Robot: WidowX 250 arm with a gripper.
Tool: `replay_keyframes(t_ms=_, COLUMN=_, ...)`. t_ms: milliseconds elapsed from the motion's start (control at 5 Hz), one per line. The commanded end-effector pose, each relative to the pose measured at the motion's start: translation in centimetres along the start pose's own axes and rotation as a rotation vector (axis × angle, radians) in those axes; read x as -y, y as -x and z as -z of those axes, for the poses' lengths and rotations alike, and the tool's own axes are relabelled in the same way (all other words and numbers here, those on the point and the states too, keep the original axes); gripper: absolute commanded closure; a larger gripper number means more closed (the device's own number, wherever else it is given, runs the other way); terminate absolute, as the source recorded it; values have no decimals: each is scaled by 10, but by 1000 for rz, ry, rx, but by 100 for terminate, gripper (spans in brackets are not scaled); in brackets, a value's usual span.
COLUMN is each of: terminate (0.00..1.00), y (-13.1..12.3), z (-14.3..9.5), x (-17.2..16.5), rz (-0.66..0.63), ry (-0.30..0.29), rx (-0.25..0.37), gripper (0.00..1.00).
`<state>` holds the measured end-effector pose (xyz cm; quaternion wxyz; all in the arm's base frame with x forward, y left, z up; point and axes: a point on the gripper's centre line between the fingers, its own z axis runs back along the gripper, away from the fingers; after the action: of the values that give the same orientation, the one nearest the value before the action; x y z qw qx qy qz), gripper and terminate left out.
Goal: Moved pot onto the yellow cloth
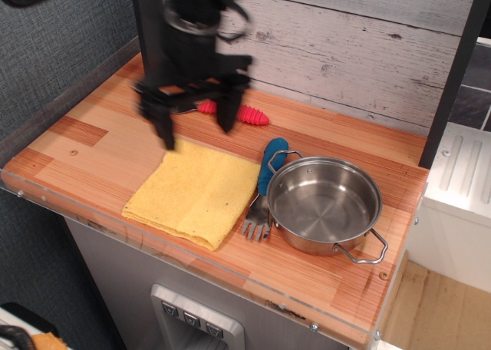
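The shiny steel pot [324,204] stands upright and empty at the right of the wooden counter, its two wire handles at the back left and front right. The folded yellow cloth [196,191] lies flat to its left, with nothing on it. My gripper [196,124] is open and empty, blurred by motion, hanging above the cloth's back edge and well left of the pot.
A fork with a blue handle [265,187] lies between cloth and pot, touching the pot's left side. A spoon with a red handle [244,113] lies near the plank wall, partly hidden by the gripper. The counter's clear front lip [230,277] and right edge are close to the pot.
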<state>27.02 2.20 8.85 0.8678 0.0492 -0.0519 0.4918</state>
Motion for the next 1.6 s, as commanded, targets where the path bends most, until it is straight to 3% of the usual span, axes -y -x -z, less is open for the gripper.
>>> replay_keyframes(t_ms=0, terminate=0, y=45, z=-8, x=25, rz=-65, ry=102, rx=9, gripper=0)
replay_keyframes(t_ms=400, terminate=0, y=68, z=15, x=40, rz=31, ry=185, rx=-54, gripper=0)
replay_keyframes(t_ms=600, terminate=0, y=75, z=27, x=46, rz=20, ry=206, rx=-54, gripper=0)
replay_keyframes(t_ms=1200, terminate=0, y=81, z=51, x=51, rz=-23, ry=196, rx=-108, gripper=0)
replay_keyframes(t_ms=1400, terminate=0, y=82, z=57, x=54, rz=-26, ry=222, rx=-105, gripper=100)
